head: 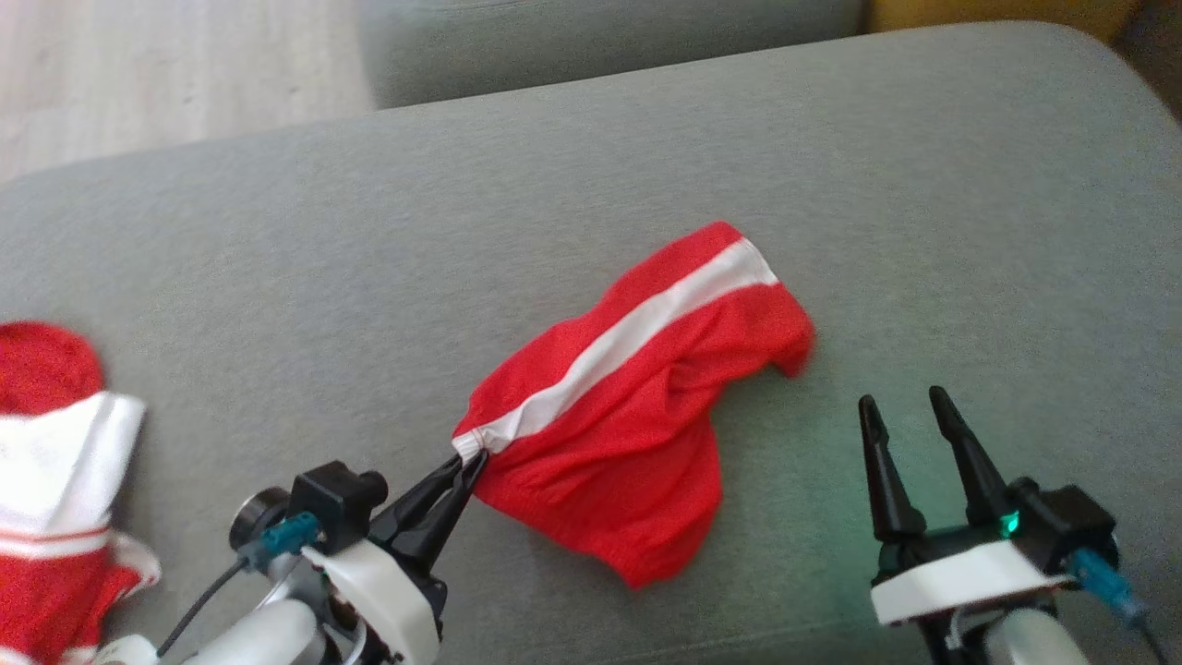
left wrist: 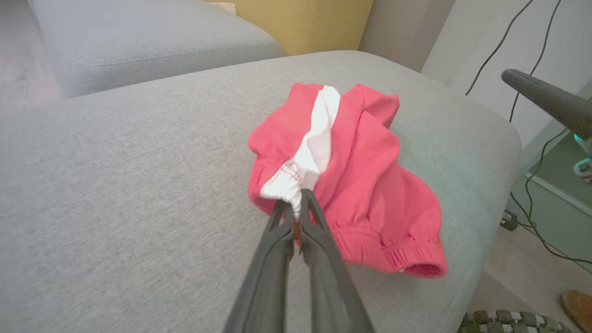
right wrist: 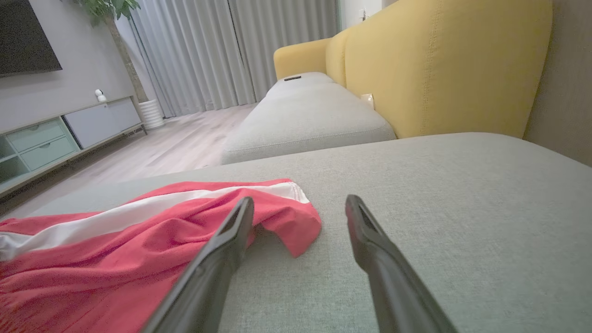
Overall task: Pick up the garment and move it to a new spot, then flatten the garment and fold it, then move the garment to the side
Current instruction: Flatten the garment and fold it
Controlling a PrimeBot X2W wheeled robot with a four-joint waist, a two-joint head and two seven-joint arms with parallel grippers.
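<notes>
Garment (head: 637,406): red with one white stripe, lying crumpled on the grey sofa cushion (head: 277,277), near the cushion's middle in the head view. The elastic hem faces the robot.

Left gripper (head: 466,466): closed, pinching the gathered end of the white stripe at the garment's left corner. The fingers lie close together with the fabric bunched between the tips.

Right gripper (head: 902,399): open, with its fingers spread wide and nothing between them. It sits to the right of the garment, near it but apart.

Second red-and-white garment (head: 55,480): lying at the cushion's left edge, well apart from the first
</notes>
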